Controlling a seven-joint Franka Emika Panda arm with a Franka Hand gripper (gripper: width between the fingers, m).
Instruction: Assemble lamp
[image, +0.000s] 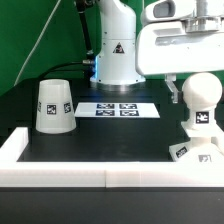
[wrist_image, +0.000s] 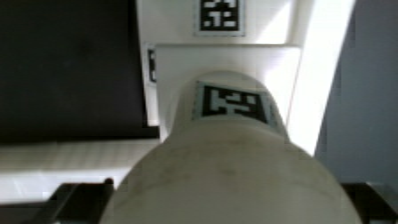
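**Figure.** The arm (image: 112, 45) rises as a white column at the rear centre of the exterior view. Its end returns at the exterior view's right as a broad wrist housing (image: 182, 40), held level. The gripper (image: 188, 88) points straight down. The fingers (wrist_image: 75, 205) appear in the wrist view as 2 dark tips set wide apart. The exterior view shows only 1. The gripper is clamped on the white round-topped piece.

light: bright, even | glare: whites washed out | wrist view: soft, near bulb (wrist_image: 217, 160) blurred
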